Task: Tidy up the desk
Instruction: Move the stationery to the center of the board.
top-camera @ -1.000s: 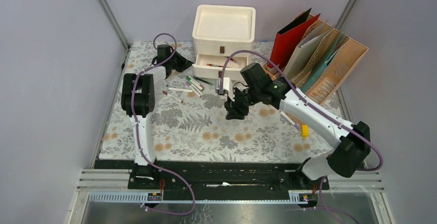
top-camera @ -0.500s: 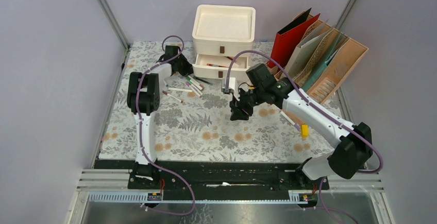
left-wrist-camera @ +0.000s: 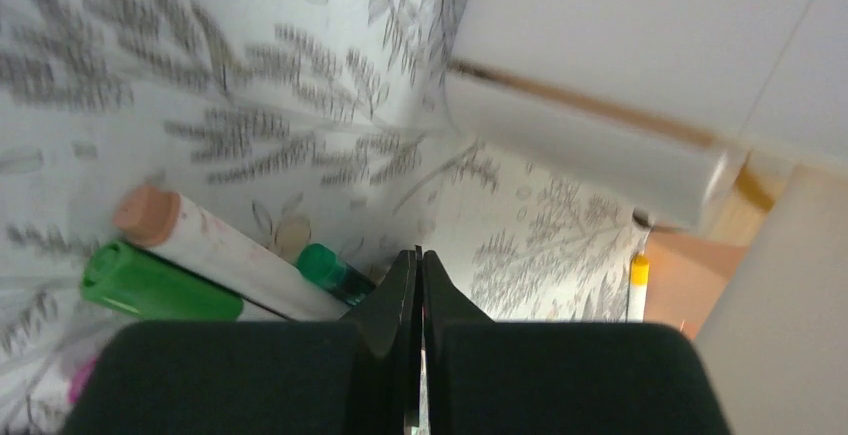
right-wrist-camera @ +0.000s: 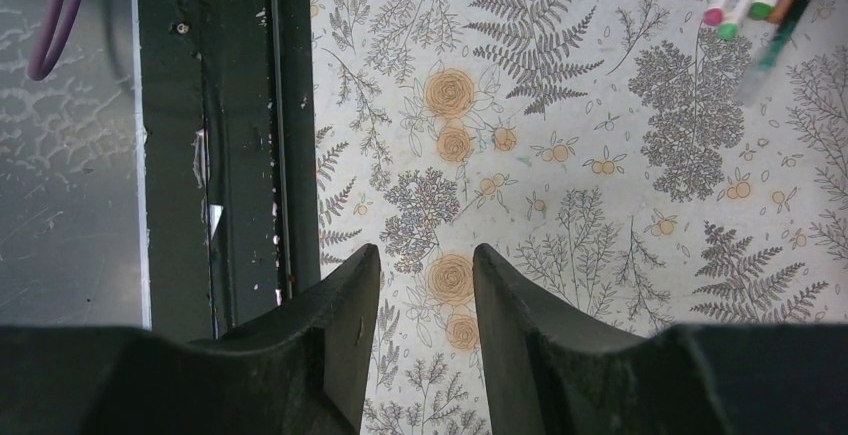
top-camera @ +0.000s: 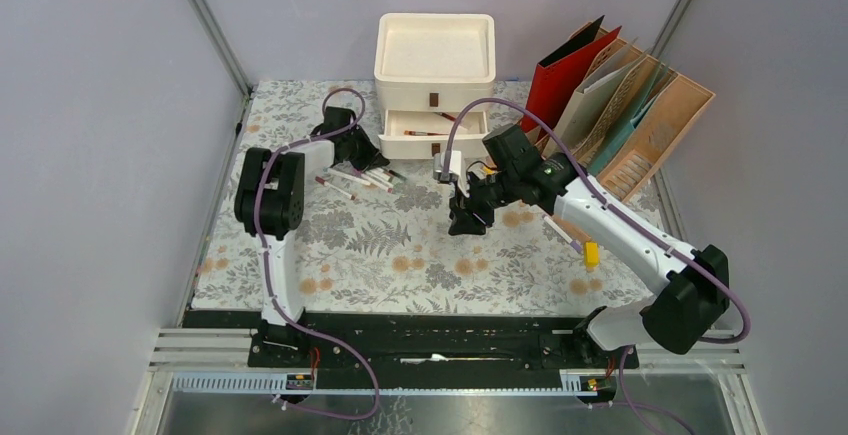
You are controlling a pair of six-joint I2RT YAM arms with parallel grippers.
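Tabletop (top-camera: 400, 265) is lying flat ahead of both arm bases, its long axis running left to right and the fern-and-flower cloth facing up. Left jaws are pressing fully together on nothing, sitting low by the pens (top-camera: 365, 173) near the drawer unit (top-camera: 435, 65). Right jaws are standing partly spread and empty over mid-cloth. Pen markings are showing too small to read. File rack (top-camera: 620, 120) is covering the far right corner.
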